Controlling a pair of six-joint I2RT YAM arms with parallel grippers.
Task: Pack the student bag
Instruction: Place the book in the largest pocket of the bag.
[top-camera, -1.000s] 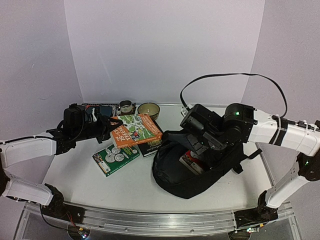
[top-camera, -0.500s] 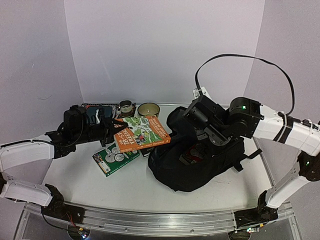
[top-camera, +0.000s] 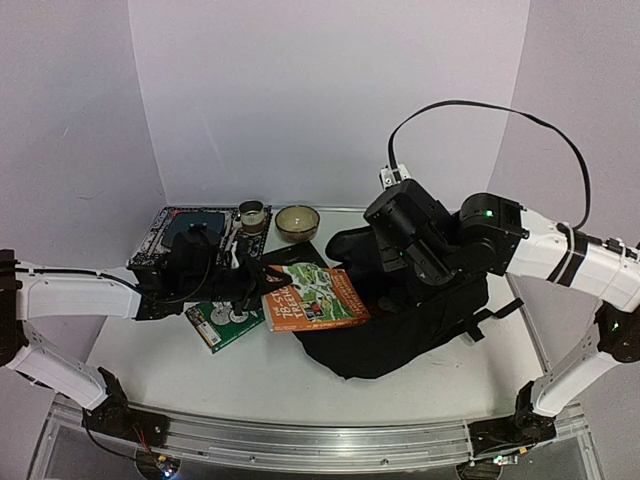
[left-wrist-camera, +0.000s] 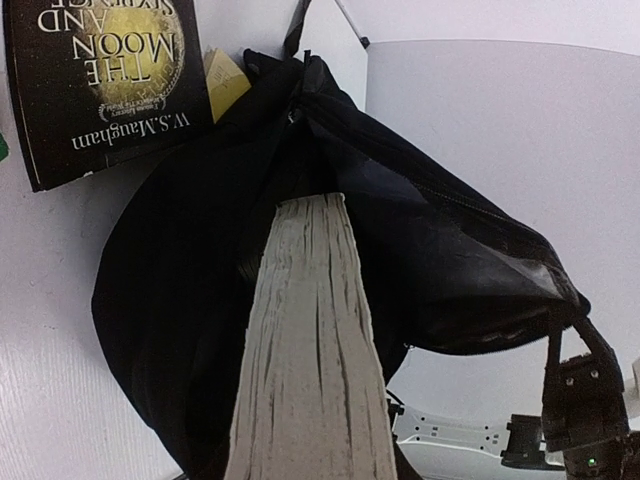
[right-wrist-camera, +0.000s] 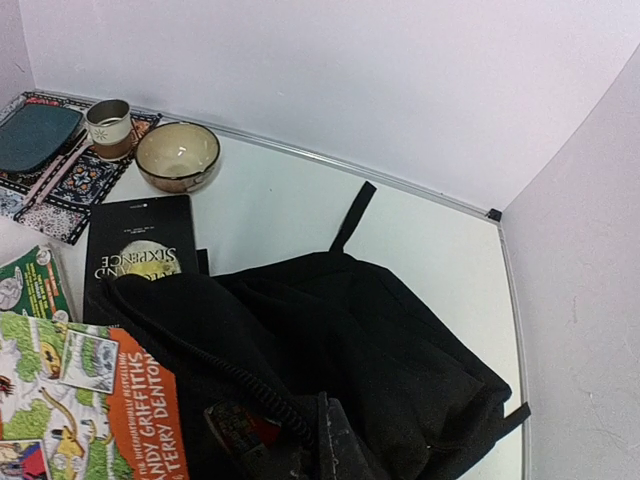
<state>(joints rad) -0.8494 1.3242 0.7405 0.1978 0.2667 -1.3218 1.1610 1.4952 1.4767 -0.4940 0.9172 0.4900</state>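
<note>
The student bag (top-camera: 400, 325) is a large black soft backpack lying right of the table's middle. My right gripper (top-camera: 392, 262) is shut on its upper zip edge and holds the flap lifted; one finger (right-wrist-camera: 335, 450) shows against the fabric (right-wrist-camera: 400, 350). My left gripper (top-camera: 262, 288) is shut on an orange and green book (top-camera: 318, 298), held roughly flat with its far edge at the bag's left side. In the left wrist view the book's page edge (left-wrist-camera: 312, 360) points into the black bag (left-wrist-camera: 190, 260). The book's orange cover shows in the right wrist view (right-wrist-camera: 95, 410).
A black book, "The Moon and Sixpence" (right-wrist-camera: 140, 250), lies behind the bag's left side. A green book (top-camera: 225, 320) lies on the table under my left arm. A patterned mat (top-camera: 165, 232), a small cup (top-camera: 252, 214) and a bowl (top-camera: 297, 221) stand at the back.
My left gripper has carried the orange book right and down to the bag's left side. My right gripper has pulled the bag's upper edge up and back.
</note>
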